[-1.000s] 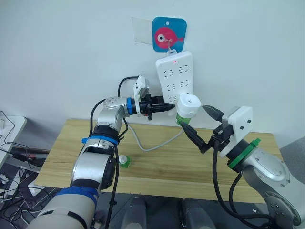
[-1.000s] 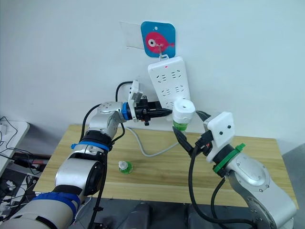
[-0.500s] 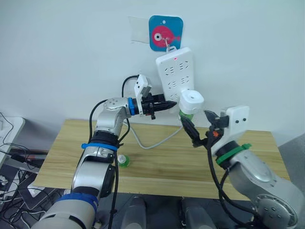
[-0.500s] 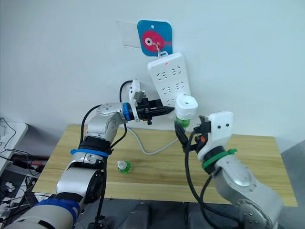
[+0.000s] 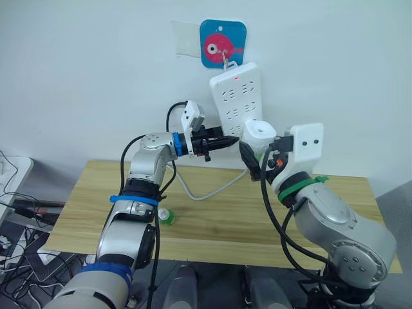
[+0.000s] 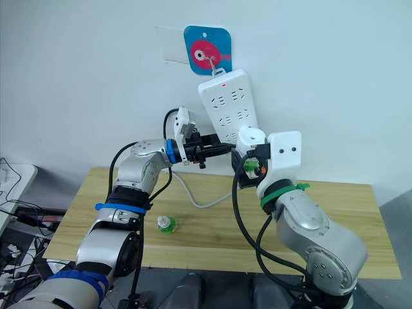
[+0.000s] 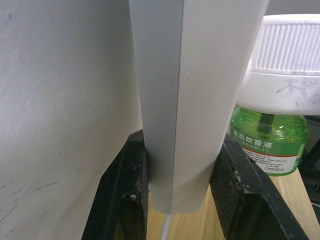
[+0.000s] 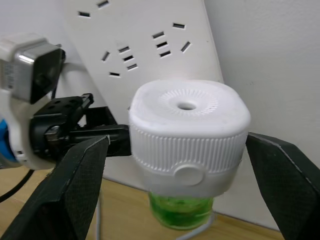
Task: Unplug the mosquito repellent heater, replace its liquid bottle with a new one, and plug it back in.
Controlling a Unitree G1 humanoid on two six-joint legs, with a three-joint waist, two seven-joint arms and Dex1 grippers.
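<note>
On the table (image 5: 212, 219), a small green bottle (image 5: 167, 217) stands alone. Beyond, right gripper (image 8: 175, 165) spread wide around the mosquito repellent heater (image 8: 189, 137), apparently plugged in. Left gripper (image 7: 175, 192) clamps the power strip (image 5: 237, 96). Judged: task nearly finished or barely begun.

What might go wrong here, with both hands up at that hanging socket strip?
The long white power strip hangs from one hook and is tilted, so it may swing if the left hand, clamped on its lower edge, slips. The right hand is open around the small white rounded heater with its green bottle; a skewed pull might bend its plug.
</note>
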